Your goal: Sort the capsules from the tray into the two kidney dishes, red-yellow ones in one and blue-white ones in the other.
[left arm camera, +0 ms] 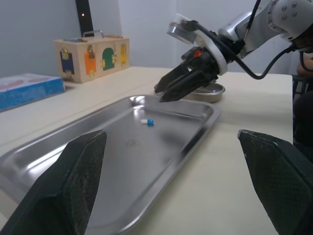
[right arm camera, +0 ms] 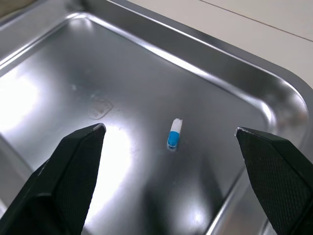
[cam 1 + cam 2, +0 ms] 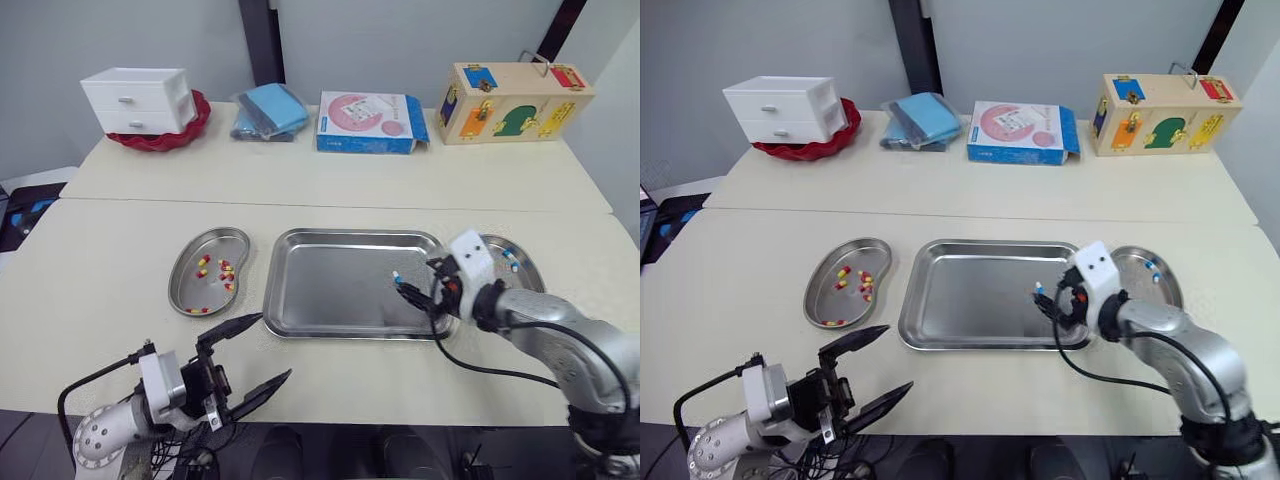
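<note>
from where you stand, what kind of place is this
Probably a robot test lab rather than a clinic: a steel tray and a kidney dish holding capsules share pale tables with practice props, a wooden latch box and a white drawer unit.

A cream near table (image 3: 100, 300) butts against a far table (image 3: 330, 175), their seam running from 9 to 3 o'clock. Behind, a pale grey wall (image 3: 400, 40) rises at 12 o'clock, split by a dark upright post (image 3: 258, 40); a dark slanted strip (image 3: 562, 25) shows at 1 o'clock
</note>
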